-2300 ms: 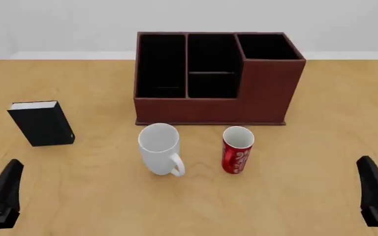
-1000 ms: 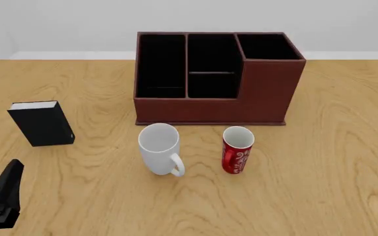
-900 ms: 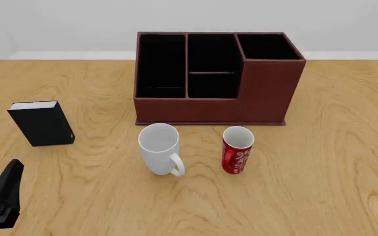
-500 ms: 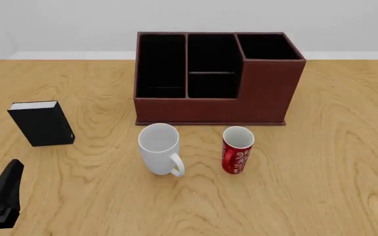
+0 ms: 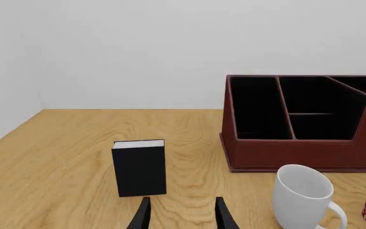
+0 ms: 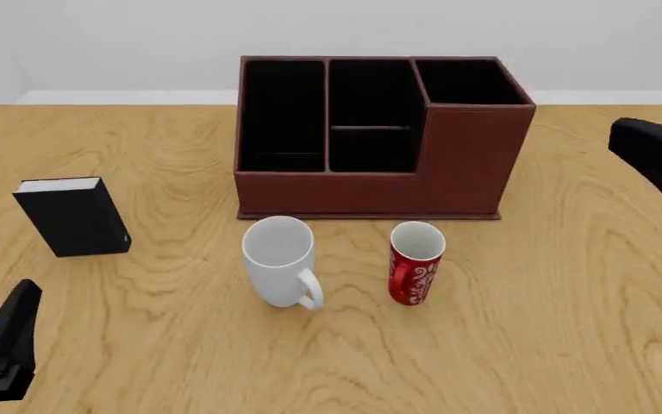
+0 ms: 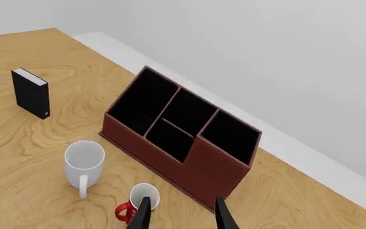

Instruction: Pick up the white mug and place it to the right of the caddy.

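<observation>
The white mug [image 6: 279, 259] stands upright on the table in front of the caddy's left half, handle toward me. It also shows in the left wrist view [image 5: 304, 195] and the right wrist view [image 7: 84, 160]. The caddy [image 6: 377, 138] is a reddish-brown box with black-lined compartments at the table's middle back, also seen from the wrists [image 5: 304, 124] [image 7: 183, 133]. My left gripper [image 5: 181, 219] is open and empty, low near the front left, well short of the mug. My right gripper [image 7: 181, 217] is open and empty, high above the table on the right.
A red patterned mug [image 6: 416, 263] stands just right of the white mug. A small black book [image 6: 72, 216] stands at the left. My left arm [image 6: 3, 354] is at the front left corner. My right arm [image 6: 658, 164] enters at the right edge, beside the caddy.
</observation>
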You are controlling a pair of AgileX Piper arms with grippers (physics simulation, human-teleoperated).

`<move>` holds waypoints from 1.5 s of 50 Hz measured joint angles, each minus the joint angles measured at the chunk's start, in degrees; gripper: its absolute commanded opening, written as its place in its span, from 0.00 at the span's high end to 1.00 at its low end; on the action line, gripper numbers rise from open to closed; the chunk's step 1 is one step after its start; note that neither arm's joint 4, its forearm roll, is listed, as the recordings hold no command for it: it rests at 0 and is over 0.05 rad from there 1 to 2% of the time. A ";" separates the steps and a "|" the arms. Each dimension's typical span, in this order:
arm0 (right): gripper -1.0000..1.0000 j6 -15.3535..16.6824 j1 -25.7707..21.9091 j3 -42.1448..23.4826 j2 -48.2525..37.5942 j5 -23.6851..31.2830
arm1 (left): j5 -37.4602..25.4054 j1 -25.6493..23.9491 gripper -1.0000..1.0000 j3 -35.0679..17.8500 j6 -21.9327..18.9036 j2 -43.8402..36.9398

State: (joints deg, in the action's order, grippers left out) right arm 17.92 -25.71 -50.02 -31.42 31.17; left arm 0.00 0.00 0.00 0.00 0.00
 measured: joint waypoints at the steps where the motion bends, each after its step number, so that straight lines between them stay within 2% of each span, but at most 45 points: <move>1: 0.00 -0.09 -0.28 -0.09 -0.47 0.00 | 0.00 0.00 0.00 0.00 0.00 0.00; 22: 0.00 -1.50 -7.45 -2.39 -10.77 -1.54 | 0.00 0.00 0.00 0.00 0.00 0.00; 40: 0.00 -1.76 -10.65 -3.43 -18.22 -2.86 | 0.00 0.00 0.00 0.00 0.00 0.00; 75: 0.00 -7.42 -16.88 -4.77 -32.62 -8.36 | 0.00 0.00 0.00 0.00 0.00 0.00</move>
State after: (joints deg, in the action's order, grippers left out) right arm 10.50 -42.60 -54.79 -64.04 22.81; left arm 0.00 0.00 0.00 0.00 0.00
